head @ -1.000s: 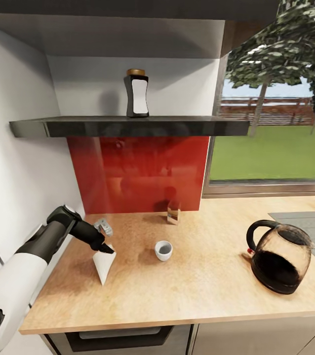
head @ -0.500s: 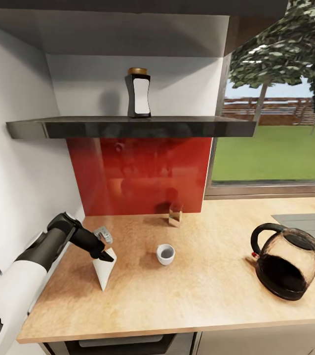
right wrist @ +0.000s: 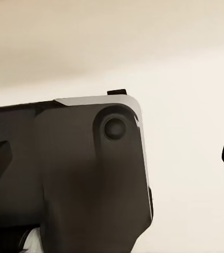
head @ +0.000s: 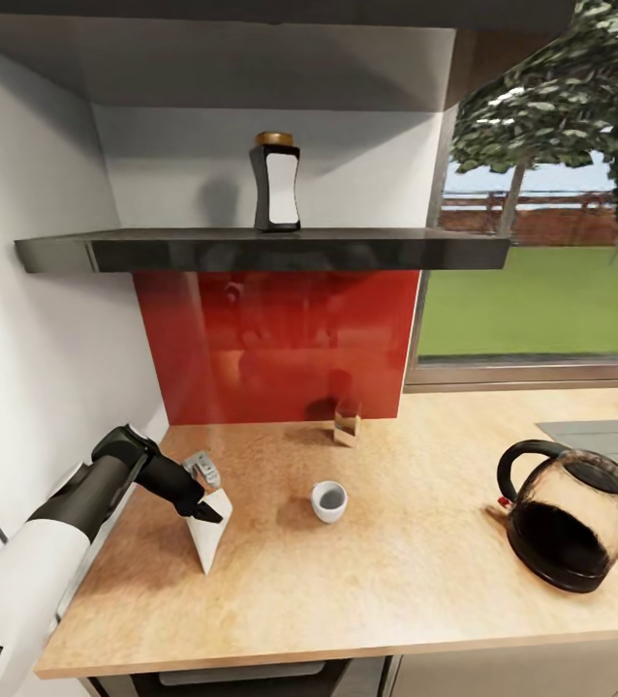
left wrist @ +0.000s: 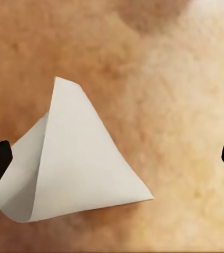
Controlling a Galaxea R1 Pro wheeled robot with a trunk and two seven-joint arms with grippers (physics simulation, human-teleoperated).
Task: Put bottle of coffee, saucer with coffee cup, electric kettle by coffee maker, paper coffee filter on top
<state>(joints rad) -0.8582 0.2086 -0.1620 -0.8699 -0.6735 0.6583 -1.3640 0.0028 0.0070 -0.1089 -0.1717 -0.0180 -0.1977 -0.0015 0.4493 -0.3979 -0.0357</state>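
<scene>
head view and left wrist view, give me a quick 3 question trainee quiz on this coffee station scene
1. True or false: the bottle of coffee stands on the shelf, not on the kitchen countertop.
2. Which thing lies between the left tool fingers? A) coffee cup B) paper coffee filter C) electric kettle
3. Fill in: the electric kettle stands on the robot's ____ side of the coffee cup.

Key: 1 true. 2 B, the paper coffee filter, with the fingers wide apart. 3 right.

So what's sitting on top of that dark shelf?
Just the bottle of coffee, standing upright on the shelf against the white wall. The shelf's top surface is seen nearly edge-on, so anything lying flat there can't be told.
</scene>
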